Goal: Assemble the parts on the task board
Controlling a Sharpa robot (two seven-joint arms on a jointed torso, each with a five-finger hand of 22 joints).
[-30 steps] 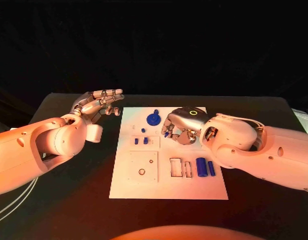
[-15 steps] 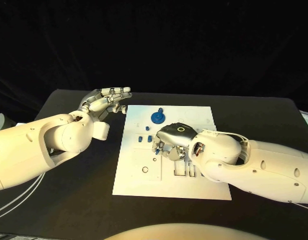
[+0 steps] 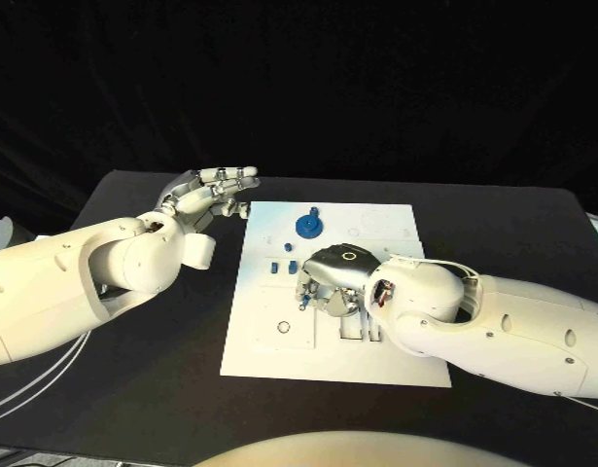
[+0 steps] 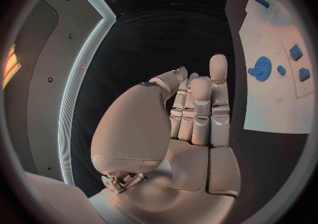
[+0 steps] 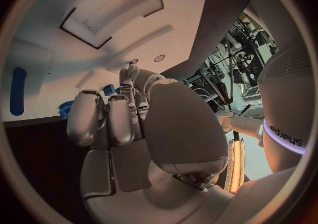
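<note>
Assembly partway: my right hand is working at the middle of the board, most recesses unfilled.

The flat white rectangular task board (image 3: 383,365) is my landmark, lying mid-table. My right hand (image 3: 335,277) sits over its centre, fingers curled down; a small blue piece (image 3: 303,295) shows at the fingertips, but whether I hold it I cannot tell. My left hand (image 3: 209,196) hovers off the board's far left corner, fingers apart, holding nothing. The round blue gear (image 3: 307,228) stands near the board's far edge. Two small blue blocks (image 3: 278,266) lie left of centre. The rectangular recesses toward the near edge look unfilled.
</note>
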